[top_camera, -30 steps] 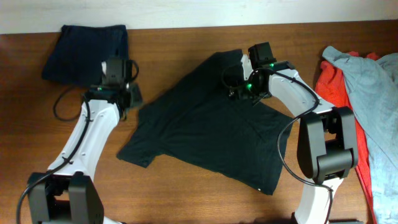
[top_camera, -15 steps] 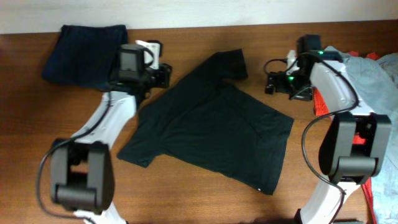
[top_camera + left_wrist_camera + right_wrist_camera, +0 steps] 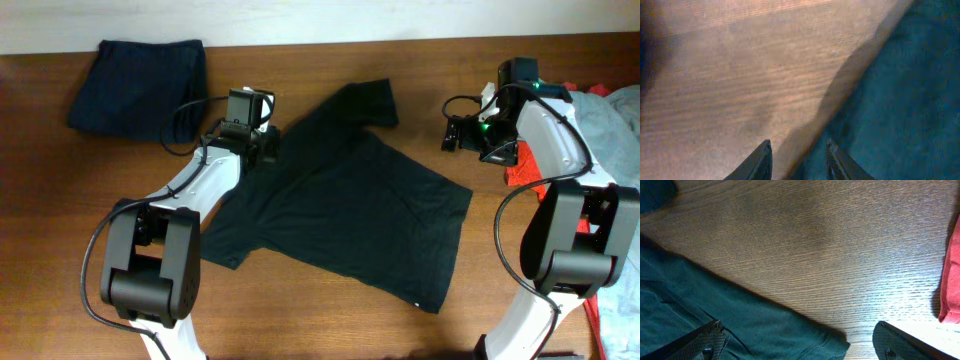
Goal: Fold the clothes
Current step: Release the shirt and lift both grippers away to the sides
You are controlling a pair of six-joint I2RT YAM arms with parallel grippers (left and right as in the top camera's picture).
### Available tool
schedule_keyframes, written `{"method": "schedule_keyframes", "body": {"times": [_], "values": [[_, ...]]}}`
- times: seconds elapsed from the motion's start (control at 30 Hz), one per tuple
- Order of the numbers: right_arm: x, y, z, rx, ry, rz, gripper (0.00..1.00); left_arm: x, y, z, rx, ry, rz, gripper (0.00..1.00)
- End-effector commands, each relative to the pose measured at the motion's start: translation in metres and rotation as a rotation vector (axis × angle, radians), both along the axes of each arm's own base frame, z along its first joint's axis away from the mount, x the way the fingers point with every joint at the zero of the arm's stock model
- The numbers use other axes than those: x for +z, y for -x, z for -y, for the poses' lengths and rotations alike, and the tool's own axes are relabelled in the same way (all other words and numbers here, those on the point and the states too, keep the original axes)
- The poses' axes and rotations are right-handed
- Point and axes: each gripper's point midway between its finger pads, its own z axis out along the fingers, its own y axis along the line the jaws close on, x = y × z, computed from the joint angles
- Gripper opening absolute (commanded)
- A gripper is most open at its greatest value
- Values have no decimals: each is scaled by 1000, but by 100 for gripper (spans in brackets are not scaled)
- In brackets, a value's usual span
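The clothes include a black T-shirt [image 3: 340,205] lying spread out in the middle of the table, with a small white mark [image 3: 416,304] near its lower hem. My left gripper [image 3: 264,143] hovers at the shirt's upper left edge. In the left wrist view its jaws [image 3: 799,145] stand a little apart, one finger over bare wood and the other over the dark cloth [image 3: 900,100], gripping nothing. My right gripper [image 3: 452,134] is over bare wood to the right of the shirt. It is wide open [image 3: 799,325], with the corner of the shirt's hem [image 3: 832,346] below the gap.
A folded navy garment [image 3: 140,80] sits at the back left corner. A red garment [image 3: 528,135] [image 3: 952,280] and a pale grey-blue one [image 3: 605,140] are heaped at the right edge, close behind my right arm. The table [image 3: 300,320] is brown wood.
My left gripper has swung right to the shirt's upper left edge. My right gripper has left the shirt's upper sleeve and moved right onto bare wood. The shirt lies about as before.
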Motion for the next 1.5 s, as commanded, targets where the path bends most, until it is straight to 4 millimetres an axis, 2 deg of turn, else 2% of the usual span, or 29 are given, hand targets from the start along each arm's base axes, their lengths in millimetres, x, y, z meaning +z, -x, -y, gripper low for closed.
{"method": "schedule_keyframes", "body": {"times": [0.0, 0.3, 0.57, 0.67, 0.7, 0.83, 0.97, 1.1, 1.27, 1.37, 1.47], "values": [[16, -5, 3, -13, 11, 42, 99, -13, 2, -8, 4, -41, -33, 35], [16, -5, 3, -13, 11, 43, 99, -22, 13, -10, -2, -54, -88, 34], [16, -5, 3, -13, 11, 43, 99, -51, 27, -9, -27, -59, -178, 33], [16, -5, 3, -13, 11, 43, 99, -53, 27, -10, -37, -73, -183, 33], [16, -5, 3, -13, 11, 43, 99, -52, 26, -15, -22, -97, -176, 33], [16, -5, 3, -13, 11, 43, 99, -45, 20, -58, 111, -285, -136, 33], [16, -5, 3, -13, 11, 43, 99, -44, 18, -89, 179, -296, -144, 33], [16, -5, 3, -13, 11, 43, 99, -47, 22, -111, 260, -275, -167, 34], [16, -5, 3, -13, 11, 43, 99, -49, 28, -126, 357, -235, -189, 39], [16, -5, 3, -13, 11, 43, 99, -27, 18, -121, 355, -221, -141, 43], [16, -5, 3, -13, 11, 43, 99, 25, 3, -109, 340, -186, -43, 50]]}}
